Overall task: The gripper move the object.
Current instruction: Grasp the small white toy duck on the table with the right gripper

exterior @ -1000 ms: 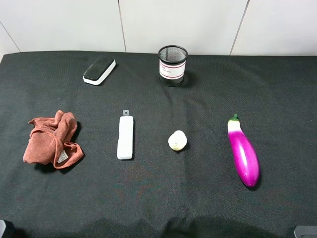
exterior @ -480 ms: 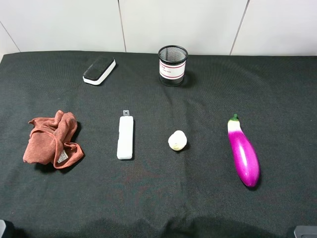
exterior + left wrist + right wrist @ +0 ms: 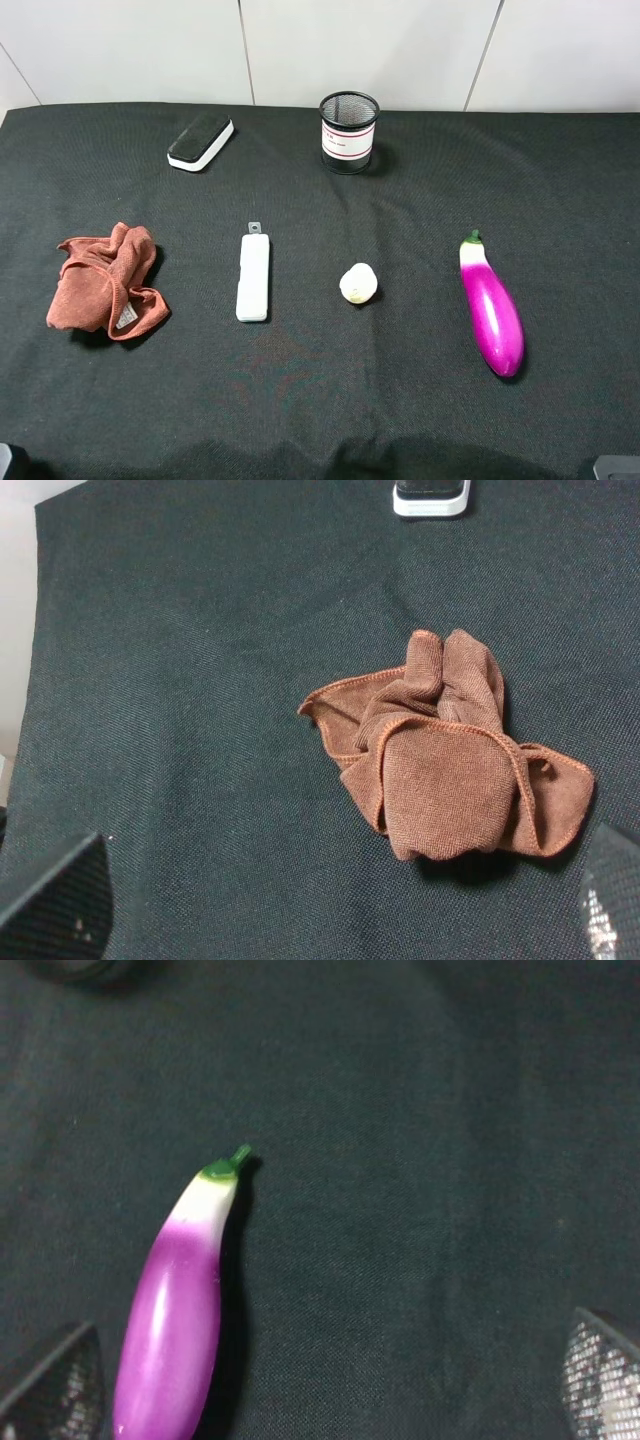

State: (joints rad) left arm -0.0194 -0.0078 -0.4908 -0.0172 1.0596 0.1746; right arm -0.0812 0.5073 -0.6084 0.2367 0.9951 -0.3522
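Observation:
The object, a small cream-white garlic-like bulb [image 3: 357, 283], lies on the black table cloth near the middle of the exterior high view, apart from everything else. It shows in neither wrist view. My left gripper [image 3: 332, 910] is open and empty, its fingertips [image 3: 55, 900] spread wide, hovering near a crumpled brown rag [image 3: 450, 770]. My right gripper [image 3: 330, 1380] is open and empty, its fingertips [image 3: 600, 1375] spread wide, beside a purple eggplant [image 3: 175, 1300]. Both grippers are high over the table, far from the bulb.
A long white rectangular bar [image 3: 254, 277] lies left of the bulb and the eggplant [image 3: 491, 305] right of it. The rag [image 3: 105, 282] is at the left. A black-and-white eraser [image 3: 200, 141] and a black mesh pen cup [image 3: 348, 132] stand at the back.

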